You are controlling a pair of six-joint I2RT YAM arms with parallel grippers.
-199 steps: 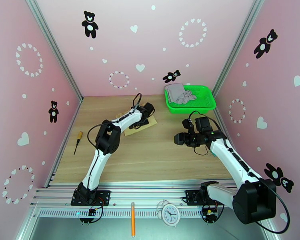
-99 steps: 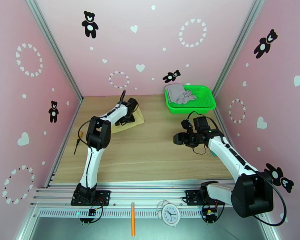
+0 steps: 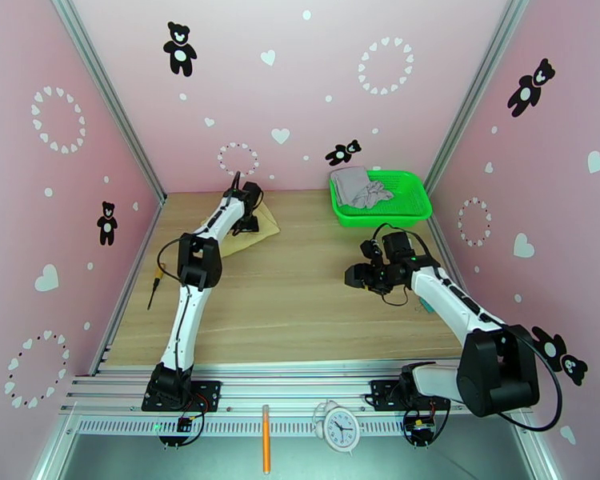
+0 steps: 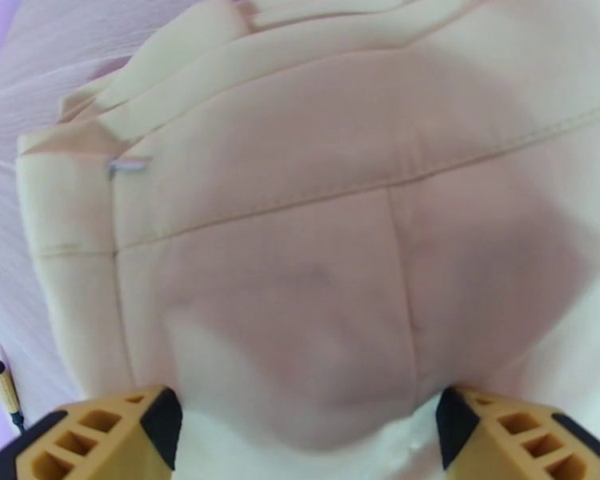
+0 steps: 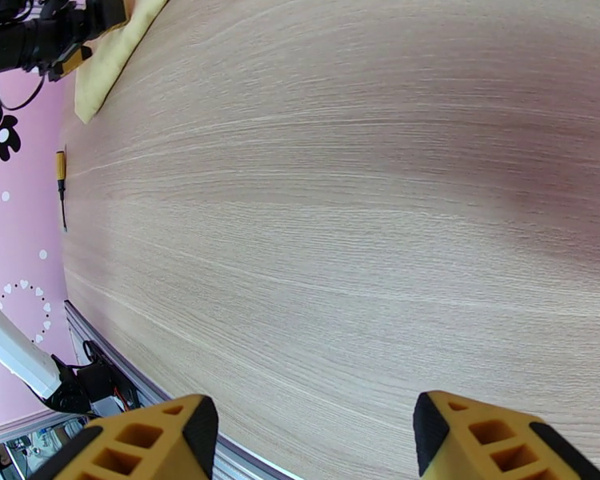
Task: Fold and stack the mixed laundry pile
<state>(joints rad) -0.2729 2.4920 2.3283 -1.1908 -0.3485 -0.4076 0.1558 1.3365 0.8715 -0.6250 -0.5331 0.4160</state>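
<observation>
The tan-beige cloth (image 3: 260,231) lies folded flat at the far left of the table. In the left wrist view this cloth (image 4: 316,234) shows seams and stacked folded edges. My left gripper (image 3: 246,224) rests on it, open, its fingers (image 4: 152,418) spread wide over the fabric and not pinching it. The pale grey-lilac garment (image 3: 356,188) lies crumpled in the green basket (image 3: 412,203) at the far right. My right gripper (image 3: 353,276) hovers open over bare wood right of centre, with nothing between its fingers (image 5: 192,430).
A screwdriver (image 3: 156,283) with an orange handle lies by the left table edge, and the right wrist view catches that screwdriver (image 5: 61,174) too. A small alarm clock (image 3: 337,426) and an orange pen (image 3: 266,450) sit on the metal rail in front. Pink walls close three sides.
My left arm has stretched toward the far left corner, sliding the tan cloth with it. The right gripper has shifted slightly and stays open.
</observation>
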